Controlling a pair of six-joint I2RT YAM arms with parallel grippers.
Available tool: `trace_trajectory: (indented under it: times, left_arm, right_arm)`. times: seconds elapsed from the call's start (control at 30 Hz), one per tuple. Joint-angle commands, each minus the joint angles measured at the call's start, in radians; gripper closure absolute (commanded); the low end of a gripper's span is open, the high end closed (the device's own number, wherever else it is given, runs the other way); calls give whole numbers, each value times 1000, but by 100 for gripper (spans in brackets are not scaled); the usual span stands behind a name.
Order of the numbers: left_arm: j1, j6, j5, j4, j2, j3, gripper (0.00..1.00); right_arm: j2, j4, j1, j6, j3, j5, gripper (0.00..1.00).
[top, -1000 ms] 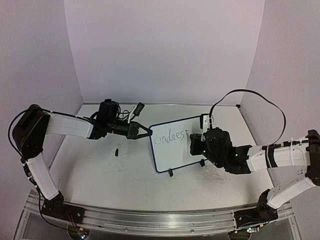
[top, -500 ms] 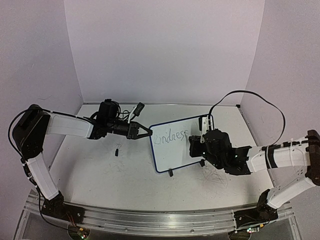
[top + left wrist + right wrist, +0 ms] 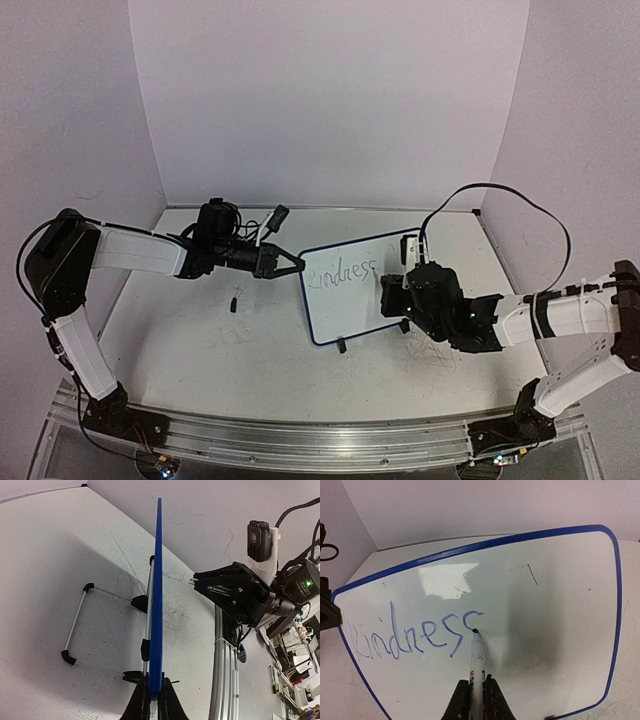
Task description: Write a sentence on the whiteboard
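Item: sentence (image 3: 393, 630). One word so far, "Kindness", in thin dark-blue strokes on the left half of the whiteboard (image 3: 555, 610); remaining words not yet written. Whiteboard: blue edge, rounded corners, propped at a tilt on a wire stand (image 3: 75, 622) w/ black feet, mid-bench (image 3: 200, 340), between the two arms. Marker (image 3: 477, 655): tip appears to touch the board at the last "s". Right hand (image 3: 476, 696): closed tight on the marker barrel. Left hand (image 3: 150, 700): closed, pinching the board's left edge, prob. to steady it. Step in hand, est.: finish the "s", lift, leave a gap, start the next word. To do well: light, even pressure so the board doesn't rock on its stand; lift tip clear betw. words; use the free space right of and below "Kindness"; left grip firm throughout.
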Motion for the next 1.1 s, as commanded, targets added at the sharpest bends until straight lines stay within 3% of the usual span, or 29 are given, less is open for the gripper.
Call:
trace_trajectory:
  times: [0.0,0.87,1.07]
  left_arm:
    - [-1,3,32,2,-25,11,100]
    - [-1,2,33,2,-27,10,100]
    - [-2,4,26,2,-24,11,100]
  right_arm:
    - [-8,-42,-4,26,-9,57,100]
    - [46,-16,48,20,67,71,100]
    - [-50,-78,53,26,38,49,100]
